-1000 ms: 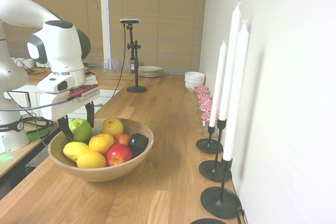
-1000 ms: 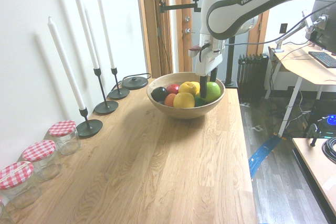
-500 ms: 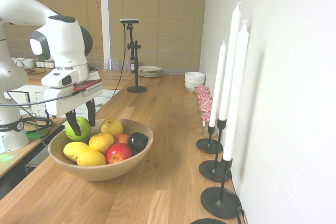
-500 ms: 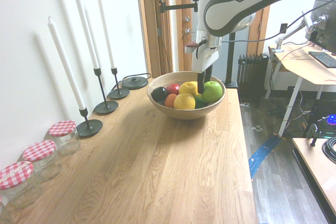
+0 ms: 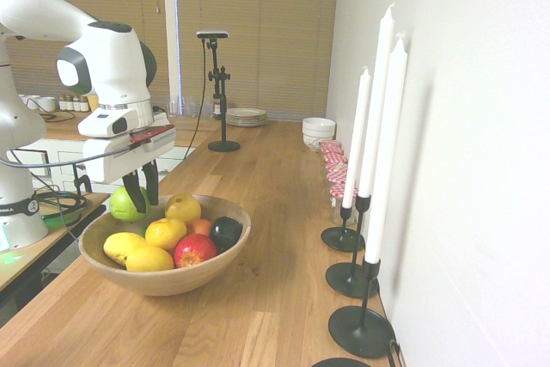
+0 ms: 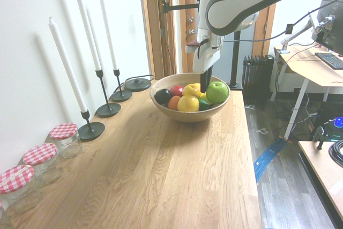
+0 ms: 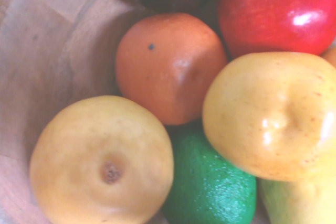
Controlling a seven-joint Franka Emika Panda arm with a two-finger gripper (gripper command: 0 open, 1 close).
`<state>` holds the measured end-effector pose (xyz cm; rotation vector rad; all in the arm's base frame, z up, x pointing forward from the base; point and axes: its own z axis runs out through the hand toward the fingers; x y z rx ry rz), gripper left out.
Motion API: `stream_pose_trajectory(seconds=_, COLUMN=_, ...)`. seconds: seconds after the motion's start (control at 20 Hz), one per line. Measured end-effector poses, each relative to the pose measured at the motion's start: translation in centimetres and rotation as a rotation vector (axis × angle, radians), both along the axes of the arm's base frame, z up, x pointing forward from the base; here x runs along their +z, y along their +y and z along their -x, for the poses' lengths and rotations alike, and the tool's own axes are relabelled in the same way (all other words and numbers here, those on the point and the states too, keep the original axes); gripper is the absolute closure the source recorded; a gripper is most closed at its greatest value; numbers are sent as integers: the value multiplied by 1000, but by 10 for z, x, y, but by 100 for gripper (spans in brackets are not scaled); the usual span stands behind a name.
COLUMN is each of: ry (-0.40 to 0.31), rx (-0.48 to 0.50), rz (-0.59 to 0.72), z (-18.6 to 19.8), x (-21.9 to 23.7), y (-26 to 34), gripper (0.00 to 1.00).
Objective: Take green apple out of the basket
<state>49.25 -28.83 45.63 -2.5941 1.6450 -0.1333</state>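
The end effector (image 5: 147, 205) holds nothing, its fingers slightly apart. Beside it, the green apple (image 5: 124, 204) sits in the basket (image 5: 165, 283), toward ten o'clock in the first exterior view, three o'clock in the second. The wrist view reveals a dark-green fruit (image 7: 210, 184), hidden in the first exterior view.

1. Looks smooth, wooden, and grained in the basket (image 5: 163, 286), below the gripper (image 5: 147, 204).
2. Shines glossily on the green apple (image 6: 217, 93), beside the fingertips (image 5: 155, 201).
3. Gleams smooth on the red apple (image 7: 275, 11), below.
4. Appears pebbly, slightly shiny on the dark-green fruit (image 7: 210, 182), underneath.
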Motion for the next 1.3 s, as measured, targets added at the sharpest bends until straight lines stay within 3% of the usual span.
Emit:
stream_pose_trajectory(seconds=0.25, ry=1, rx=-4, rz=-1, z=1, x=0, y=-2, gripper=100)
stream_pose_trajectory(seconds=0.3, ry=2, rx=-4, rz=-1, z=1, x=0, y=-2, gripper=0)
stream_pose_trajectory(seconds=0.65, ry=3, rx=1, rz=-5, z=2, x=5, y=1, gripper=0)
stream_pose_trajectory(seconds=1.1, ry=-41, rx=35, rz=-6, z=19, x=69, y=20, gripper=0)
stream_pose_trajectory(seconds=1.3, ry=-29, rx=44, rz=-6, z=26, x=78, y=23, gripper=0)
